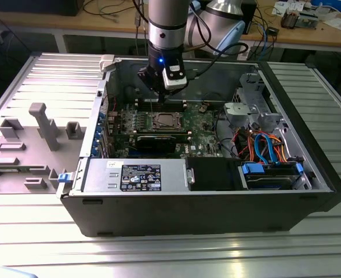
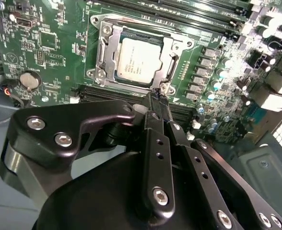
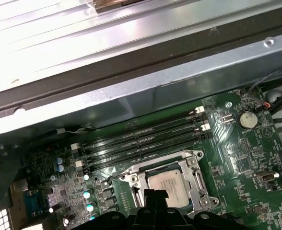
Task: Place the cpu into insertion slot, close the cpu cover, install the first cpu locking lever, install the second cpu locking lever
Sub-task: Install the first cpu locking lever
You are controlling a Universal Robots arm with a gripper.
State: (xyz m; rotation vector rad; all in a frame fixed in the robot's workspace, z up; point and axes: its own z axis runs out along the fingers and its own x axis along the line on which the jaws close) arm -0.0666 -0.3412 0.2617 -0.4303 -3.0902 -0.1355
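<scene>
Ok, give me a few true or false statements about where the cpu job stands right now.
1. The cpu lies in the slot. True.
2. The pincer holds the cpu up in the air. False: the cpu lies in the slot, and the pincer is by the slot's corner.
3. The case is closed. False: it is open, with its board in plain sight.
4. A coin battery sits on the board. True.

Ribbed metal table [image 1: 217, 258] under an open computer case [image 1: 205, 211], grey fixture blocks [image 1: 46, 124] on the exterior view's left.
</scene>
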